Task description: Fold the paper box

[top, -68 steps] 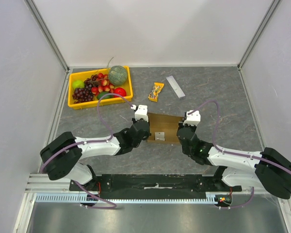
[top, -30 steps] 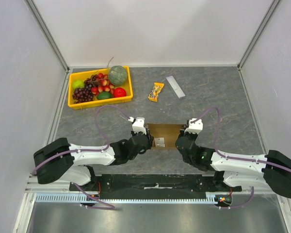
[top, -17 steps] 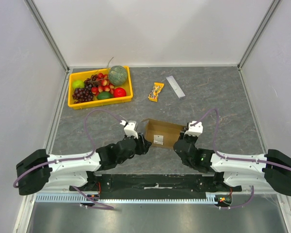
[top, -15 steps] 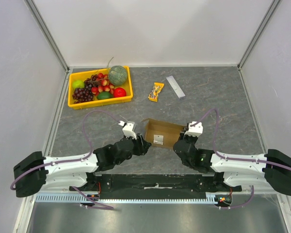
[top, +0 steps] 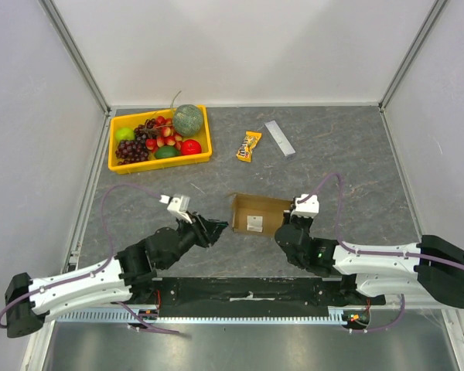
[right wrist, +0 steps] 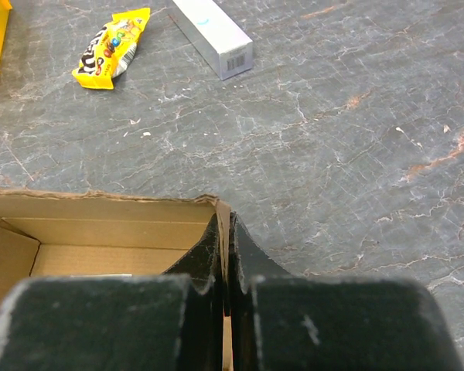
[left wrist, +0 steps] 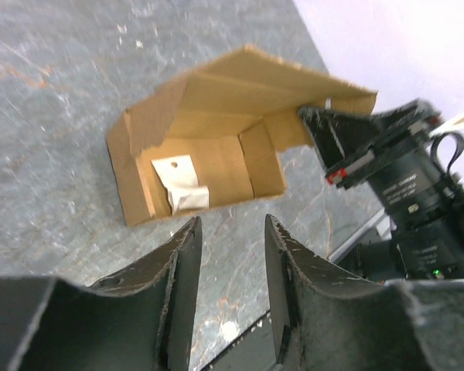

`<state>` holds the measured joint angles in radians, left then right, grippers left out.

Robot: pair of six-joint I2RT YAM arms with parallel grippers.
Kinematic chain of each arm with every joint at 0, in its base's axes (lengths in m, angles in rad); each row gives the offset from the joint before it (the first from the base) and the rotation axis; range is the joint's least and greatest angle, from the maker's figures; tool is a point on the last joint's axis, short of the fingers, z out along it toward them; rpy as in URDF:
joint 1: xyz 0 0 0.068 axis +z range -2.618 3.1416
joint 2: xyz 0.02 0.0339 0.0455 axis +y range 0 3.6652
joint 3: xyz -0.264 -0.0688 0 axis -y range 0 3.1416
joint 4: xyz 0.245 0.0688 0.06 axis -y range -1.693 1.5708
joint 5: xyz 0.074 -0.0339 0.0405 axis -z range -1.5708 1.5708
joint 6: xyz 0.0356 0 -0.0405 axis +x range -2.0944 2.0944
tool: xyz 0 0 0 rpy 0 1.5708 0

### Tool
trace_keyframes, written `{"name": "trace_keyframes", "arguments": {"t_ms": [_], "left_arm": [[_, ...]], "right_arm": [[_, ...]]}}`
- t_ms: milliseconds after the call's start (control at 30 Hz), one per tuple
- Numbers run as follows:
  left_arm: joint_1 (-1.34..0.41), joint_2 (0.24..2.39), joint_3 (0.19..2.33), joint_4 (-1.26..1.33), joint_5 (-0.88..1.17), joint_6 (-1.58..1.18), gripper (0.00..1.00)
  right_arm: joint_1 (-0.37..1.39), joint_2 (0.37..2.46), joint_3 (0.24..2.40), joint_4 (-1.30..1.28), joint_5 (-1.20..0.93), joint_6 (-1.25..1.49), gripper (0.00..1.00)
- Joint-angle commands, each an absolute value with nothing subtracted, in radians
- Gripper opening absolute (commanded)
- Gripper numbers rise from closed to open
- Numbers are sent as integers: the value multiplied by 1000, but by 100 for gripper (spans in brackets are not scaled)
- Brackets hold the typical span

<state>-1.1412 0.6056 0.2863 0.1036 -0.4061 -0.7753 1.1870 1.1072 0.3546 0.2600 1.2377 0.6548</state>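
Partway done, by the shape of things.

Spread across the scene, a grey stone-patterned table (top: pixel 356 154). At its far left, a yellow plastic tray (top: pixel 114 165) of fruit, well apart from the work and no part of it.

Near the front edge, between the two arms, the plain brown corrugated-cardboard paper box (top: pixel 255 212). Raised out of the flat into an open tray form: floor, side walls and end wall up, with a white label (left wrist: pixel 179 184) on the floor inside. Open toward the left arm. A wider panel rises at the far side and is not folded over. Ragged along the left end wall. Hard to tell whether it sits flat or tipped.

Left to do, on this reading: square the walls, tuck whatever flaps hang loose, bring the wide panel over and shut it. Nothing closed over the opening in any view.

Right gripper (right wrist: pixel 225 224) pinched tight on the box's right-hand wall, with the cardboard edge sandwiched between the two black fingers (right wrist: pixel 247 255). Left gripper (left wrist: pixel 230 232) just beside the open mouth, jaws parted, nothing between them, clear of the cardboard.

Beyond the box, well apart from it: a small yellow candy packet (top: pixel 250 145) and, near that, a small grey rectangular bar (top: pixel 280 138). Neither belongs to the job.
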Motion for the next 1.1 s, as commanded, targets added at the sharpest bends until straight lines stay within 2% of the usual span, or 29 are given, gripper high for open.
{"name": "trace_keyframes", "arguments": {"t_ms": [0, 133, 233, 400, 533, 800, 1067], "left_arm": [[-1143, 540, 308, 58, -570, -715, 41], [-1121, 571, 331, 43, -676, -695, 36], [-1043, 623, 336, 69, -655, -693, 32], [-800, 702, 302, 198, -430, -703, 30], [-683, 852, 308, 360, -226, -677, 29], [-678, 1155, 414, 543, -32, -608, 24], [-678, 1186, 425, 568, -8, -571, 23]], "right_arm": [[1195, 1118, 361, 435, 1292, 563, 0], [1195, 1126, 344, 509, 1267, 508, 0], [1197, 1127, 336, 528, 1255, 492, 0], [1198, 1114, 321, 526, 1249, 477, 0], [1197, 1121, 311, 540, 1250, 474, 0], [1197, 1138, 291, 598, 1241, 443, 0], [1197, 1172, 296, 649, 1203, 394, 0]]}}
